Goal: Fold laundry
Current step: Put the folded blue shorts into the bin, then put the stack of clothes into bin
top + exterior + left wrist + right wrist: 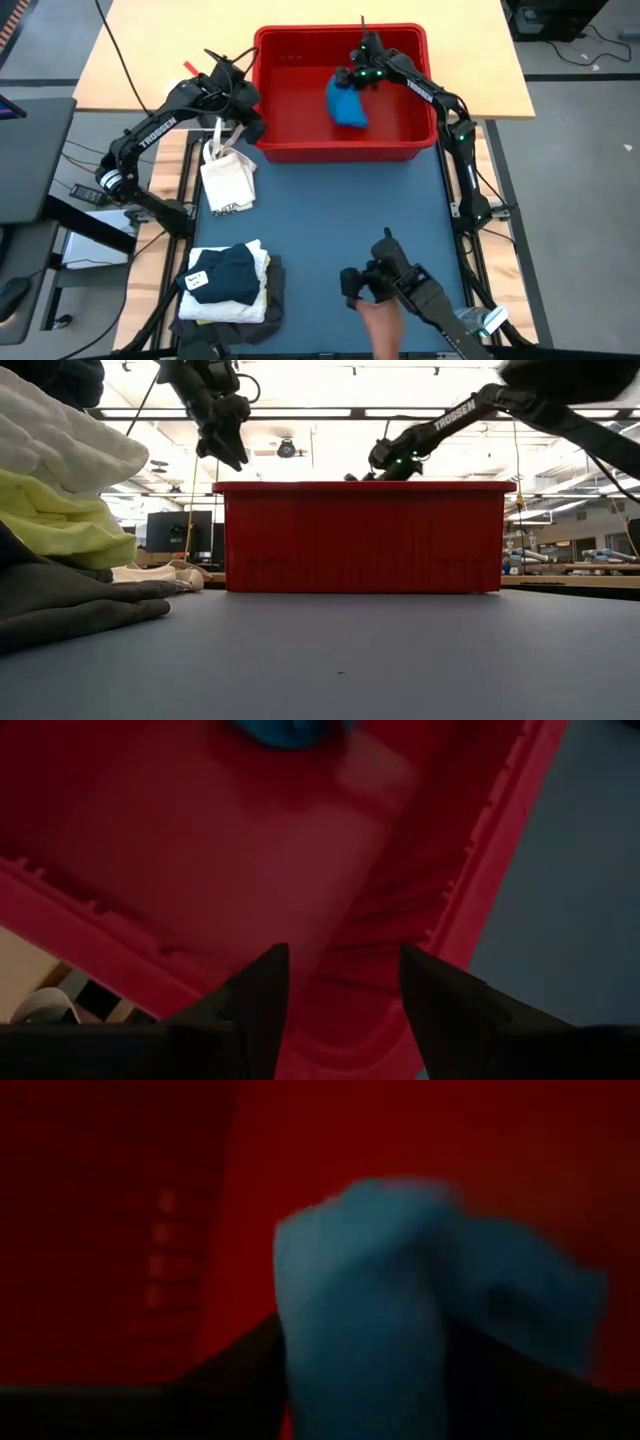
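Note:
A small blue piece (pixel 347 103) lies crumpled on the floor of the red basket (pixel 300 148) at the table's far side. My right gripper (pixel 352 80) reaches down into the basket from the right, open, with the blue piece (pixel 400 1310) bulging between its fingers. My left gripper (pixel 250 112) hovers open above the basket's left rim (pixel 120 950), nothing between its fingers (pixel 255 1005). The other laundry is stacked at the near left: a navy garment (pixel 225 275) on a white cloth (pixel 255 285), with yellow (pixel 60 520) and dark grey (pixel 70 600) beneath. My right gripper has one finger (pixel 235 1355) on either side of the blue piece's upper bulge (pixel 330 1280), coming slanting down from the table's right. The piece lies on the basket floor. I cannot tell whether the fingers touch it.
A small white bag with strap handles (pixel 228 180) lies on the blue table top (pixel 340 220) left of the basket. A person's hand (pixel 380 322) with a dark device (pixel 385 278) is at the near edge. A wooden table top (pixel 160 60) lies beyond.

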